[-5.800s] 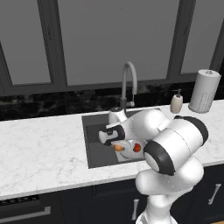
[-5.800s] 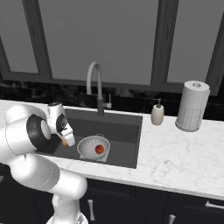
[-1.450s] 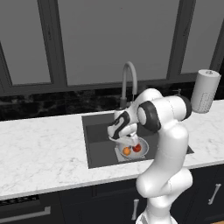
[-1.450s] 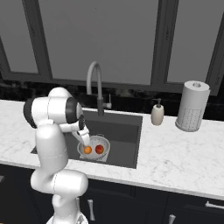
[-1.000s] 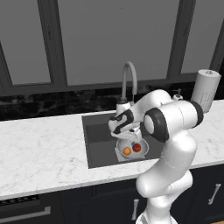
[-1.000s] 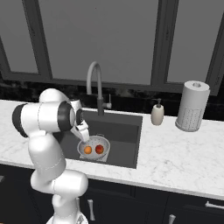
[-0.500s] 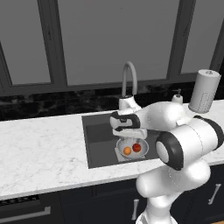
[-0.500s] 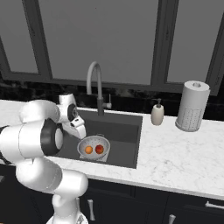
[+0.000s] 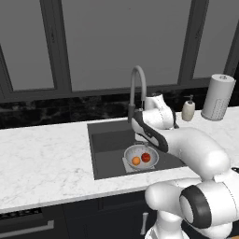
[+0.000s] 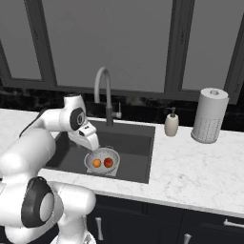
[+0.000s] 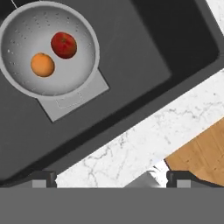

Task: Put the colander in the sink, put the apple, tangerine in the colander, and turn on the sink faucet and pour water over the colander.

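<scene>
Silver-grey perforated metal is noted in the sink (image 9: 109, 140): the colander (image 9: 141, 157) is seated on the lighter square plate at the basin floor, toward the front edge of the basin. Both fruits are lodged inside it, the tangerine (image 9: 136, 160) and the apple (image 9: 146, 157) lying just beside one another and apart from the rim (the same pairing is confirmed in the hand view, the colander (image 11: 48, 48) appearing at the upper left).

Since the earlier frames, the tangerine has been added to the apple in the colander, and the arm has been drawn up and away from the bowl. The loading steps are therefore judged complete; the sink faucet (image 9: 136, 88) is judged the remaining item, and no water is seen running from its spout.

The gripper (image 10: 90, 141) is held above the sink over the basin's left portion, near the colander but clear of it, with the forearm sloped down from the raised elbow. Its jaws are spread wide and nothing is carried between them. The hand camera is directed downward over the basin's front edge and the white marble counter (image 9: 46, 158). The faucet is found behind the basin, at its rear edge.
</scene>
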Available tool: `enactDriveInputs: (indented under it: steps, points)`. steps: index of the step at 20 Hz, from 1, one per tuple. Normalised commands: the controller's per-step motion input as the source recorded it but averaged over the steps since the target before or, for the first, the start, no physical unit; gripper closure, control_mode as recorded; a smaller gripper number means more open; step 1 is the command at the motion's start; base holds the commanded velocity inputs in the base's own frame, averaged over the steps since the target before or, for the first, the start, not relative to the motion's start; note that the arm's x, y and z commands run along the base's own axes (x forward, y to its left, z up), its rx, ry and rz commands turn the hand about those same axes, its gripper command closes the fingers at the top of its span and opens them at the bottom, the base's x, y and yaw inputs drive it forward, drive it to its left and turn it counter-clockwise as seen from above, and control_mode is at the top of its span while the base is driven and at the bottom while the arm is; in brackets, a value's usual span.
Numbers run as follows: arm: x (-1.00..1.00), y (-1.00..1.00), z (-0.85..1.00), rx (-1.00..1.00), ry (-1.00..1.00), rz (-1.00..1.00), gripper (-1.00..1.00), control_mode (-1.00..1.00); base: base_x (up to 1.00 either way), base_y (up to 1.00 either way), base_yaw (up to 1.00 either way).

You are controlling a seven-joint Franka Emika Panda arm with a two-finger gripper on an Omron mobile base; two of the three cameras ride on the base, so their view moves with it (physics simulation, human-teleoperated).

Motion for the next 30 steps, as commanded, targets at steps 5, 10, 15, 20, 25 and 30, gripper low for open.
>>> enactDriveInputs:
  steps: [5,10,15,20,25,30]
  points:
    - [-0.11,-0.45,0.60,0.01,0.00,0.05,-1.00,-1.00,0.00,0.00,0.00]
    - [0.00,-0.54,0.32,0.04,0.00,0.08,-1.00,-1.00,0.00,0.00,0.00]
    - [0.09,-0.24,0.19,0.03,0.00,0.01,-1.00,-1.00,0.00,0.00,0.00]
    - [0.35,-0.16,0.19,0.10,-0.05,0.03,-1.00,-1.00,0.00,0.00,0.00]
    - [0.38,-0.22,0.12,0.12,-0.21,0.10,-1.00,-1.00,0.00,0.00,0.00]
    - [0.01,-0.45,0.00,0.08,-0.39,0.29,-1.00,-1.00,0.00,0.00,0.00]
